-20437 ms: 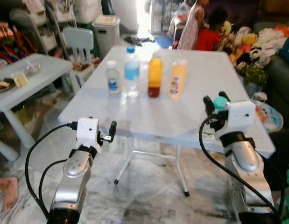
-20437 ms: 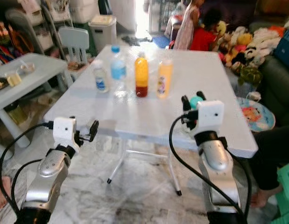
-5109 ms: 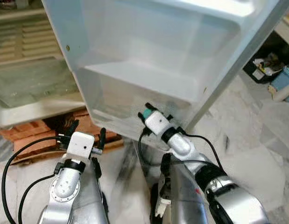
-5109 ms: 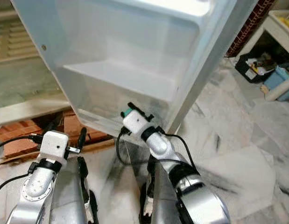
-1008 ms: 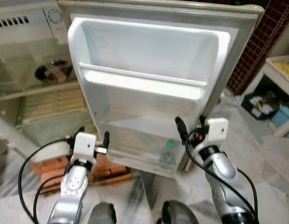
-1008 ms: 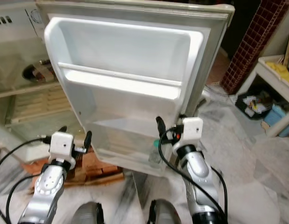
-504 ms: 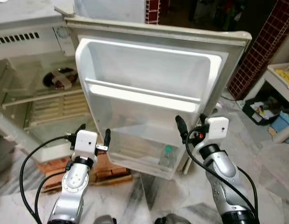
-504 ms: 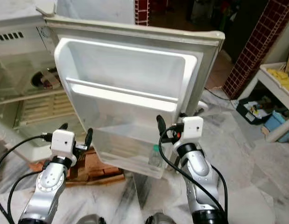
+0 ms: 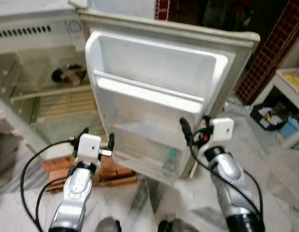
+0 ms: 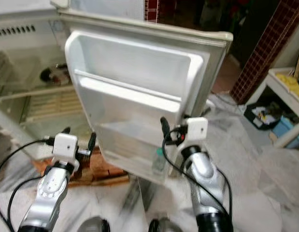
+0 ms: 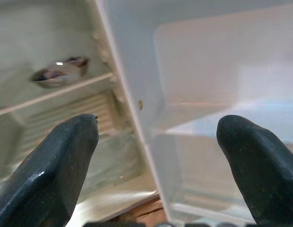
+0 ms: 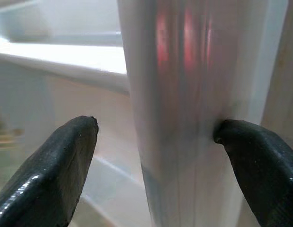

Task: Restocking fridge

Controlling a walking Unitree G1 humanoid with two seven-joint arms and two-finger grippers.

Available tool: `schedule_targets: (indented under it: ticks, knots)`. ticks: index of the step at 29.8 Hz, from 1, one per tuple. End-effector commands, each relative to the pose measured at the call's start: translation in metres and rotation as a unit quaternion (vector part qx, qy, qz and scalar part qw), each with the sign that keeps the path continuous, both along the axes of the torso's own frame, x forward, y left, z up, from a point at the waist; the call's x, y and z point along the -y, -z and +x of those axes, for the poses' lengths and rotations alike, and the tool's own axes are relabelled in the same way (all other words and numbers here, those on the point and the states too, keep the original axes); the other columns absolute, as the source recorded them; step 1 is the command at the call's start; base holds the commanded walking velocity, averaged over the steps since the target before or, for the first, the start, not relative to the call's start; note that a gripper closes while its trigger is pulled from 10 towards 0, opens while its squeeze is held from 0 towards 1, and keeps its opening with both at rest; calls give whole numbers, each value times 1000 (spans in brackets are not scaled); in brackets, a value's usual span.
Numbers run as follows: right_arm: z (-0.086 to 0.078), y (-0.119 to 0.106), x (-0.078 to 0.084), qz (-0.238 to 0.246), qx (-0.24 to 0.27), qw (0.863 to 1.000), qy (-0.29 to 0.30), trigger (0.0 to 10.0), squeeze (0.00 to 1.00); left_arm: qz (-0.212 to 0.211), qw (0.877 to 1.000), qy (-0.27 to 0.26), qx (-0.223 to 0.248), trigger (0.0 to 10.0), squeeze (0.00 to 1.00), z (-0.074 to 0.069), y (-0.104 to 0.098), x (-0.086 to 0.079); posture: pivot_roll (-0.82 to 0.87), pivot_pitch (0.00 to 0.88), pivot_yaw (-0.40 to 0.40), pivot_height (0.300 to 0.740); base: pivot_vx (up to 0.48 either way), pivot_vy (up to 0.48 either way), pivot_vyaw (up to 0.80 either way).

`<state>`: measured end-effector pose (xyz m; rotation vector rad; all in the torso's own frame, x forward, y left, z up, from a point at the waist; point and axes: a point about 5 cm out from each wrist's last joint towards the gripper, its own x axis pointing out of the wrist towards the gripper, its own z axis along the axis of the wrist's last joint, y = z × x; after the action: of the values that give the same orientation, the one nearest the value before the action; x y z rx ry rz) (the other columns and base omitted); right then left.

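Left eye view: bottle (image 9: 170, 162) stands upright in fridge door's (image 9: 154, 72) bottom shelf.

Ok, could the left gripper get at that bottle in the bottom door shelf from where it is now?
Probably not. The left gripper is open and empty, beside the door's near edge. The bottle stands at the far end of the bottom door shelf, nearer the right gripper, which straddles the door's edge.

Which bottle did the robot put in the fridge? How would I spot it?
Find the open white fridge door. Look down to its lowest clear shelf. The small clear water bottle with a green cap stands there alone, at the end nearest the right claw.
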<state>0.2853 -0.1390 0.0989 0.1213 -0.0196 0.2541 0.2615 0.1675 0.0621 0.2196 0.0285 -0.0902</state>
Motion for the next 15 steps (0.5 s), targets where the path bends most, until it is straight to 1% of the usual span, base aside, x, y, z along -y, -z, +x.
schedule_targets:
  ticks: [1,5,7,8,11,13,15]
  knots:
    - [2,-2,2,-4,5,1000,3,10000,0,-1,1000,2,-6,10000,0,-1,3,3,24,0,-17,740,-368,0,0]
    - [3,-2,2,-8,7,1000,2,10000,0,0,1000,3,-6,10000,0,-1,3,2,24,0,-16,740,-368,0,0]
    - [4,-1,1,-33,9,999,7,10000,0,1,1000,4,-5,10000,0,0,2,2,26,0,-16,740,-308,0,0]
    - [5,0,0,-47,12,999,12,10000,0,2,1000,5,-4,10000,0,0,2,2,27,0,-16,740,0,0,0]
    - [5,0,0,-63,19,998,8,10000,0,8,1000,4,-3,10000,0,2,1,1,29,0,-14,740,0,0,0]
    - [5,3,-1,-46,9,999,2,10000,0,9,1000,4,-1,10000,0,3,0,-1,32,0,-10,740,0,0,0]
    - [6,3,-1,-53,7,999,5,10000,0,18,1000,6,3,10000,0,3,-2,-3,34,0,-5,740,0,0,0]
